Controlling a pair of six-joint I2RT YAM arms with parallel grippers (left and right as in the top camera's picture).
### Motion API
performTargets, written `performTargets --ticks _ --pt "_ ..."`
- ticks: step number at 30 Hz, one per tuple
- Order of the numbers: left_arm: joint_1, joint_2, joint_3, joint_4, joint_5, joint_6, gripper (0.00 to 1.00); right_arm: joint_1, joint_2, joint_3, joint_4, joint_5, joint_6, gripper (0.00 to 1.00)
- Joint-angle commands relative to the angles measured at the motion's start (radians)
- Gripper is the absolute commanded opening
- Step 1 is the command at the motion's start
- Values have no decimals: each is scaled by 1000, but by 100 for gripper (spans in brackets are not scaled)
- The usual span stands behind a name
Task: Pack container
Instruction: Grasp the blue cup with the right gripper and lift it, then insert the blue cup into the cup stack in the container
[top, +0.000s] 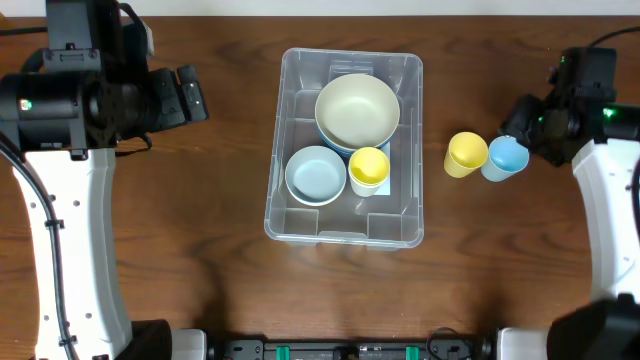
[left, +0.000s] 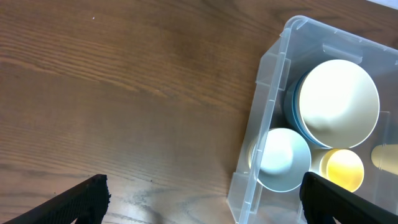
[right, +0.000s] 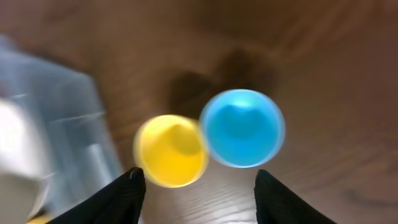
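The clear plastic container (top: 345, 232) sits mid-table. Inside it are a large cream bowl (top: 357, 108) stacked on a blue one, a small light blue bowl (top: 315, 174) and a yellow cup (top: 368, 168). It also shows in the left wrist view (left: 264, 93). A yellow cup (top: 466, 154) and a blue cup (top: 506, 157) stand touching on the table right of the container. My right gripper (right: 196, 186) is open above these two cups, yellow (right: 170, 150) and blue (right: 242, 127). My left gripper (left: 202, 196) is open and empty over bare table left of the container.
The wooden table (top: 200, 220) stretches around the container. The left arm (top: 70, 100) hangs over the far left and the right arm (top: 600, 150) over the far right.
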Motion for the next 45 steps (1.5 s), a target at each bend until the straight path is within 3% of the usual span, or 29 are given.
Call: performTargets --ticks 1,16,18,23,31,34,39,45 --pt "3 0 -2 0 -12 3 98 -61 67 0 -5 24 -20 58" --pt "3 0 -2 0 -12 3 98 -121 360 0 -33 -58 -12 40" --pt "3 0 -2 0 -12 3 98 -122 361 0 -33 -55 -12 33" --pt "3 0 -2 0 -12 3 98 -149 338 0 -43 -55 -4 3" --pt "3 0 -2 0 -12 3 98 -145 137 0 -69 -61 14 1" --pt "3 0 -2 0 -12 3 98 -87 13 1 -82 -72 13 1" --pt "3 0 -2 0 -12 3 98 146 -175 1 -79 -89 -8 1" --pt "3 0 -2 0 -12 3 98 456 -192 0 -36 -77 -3 1"
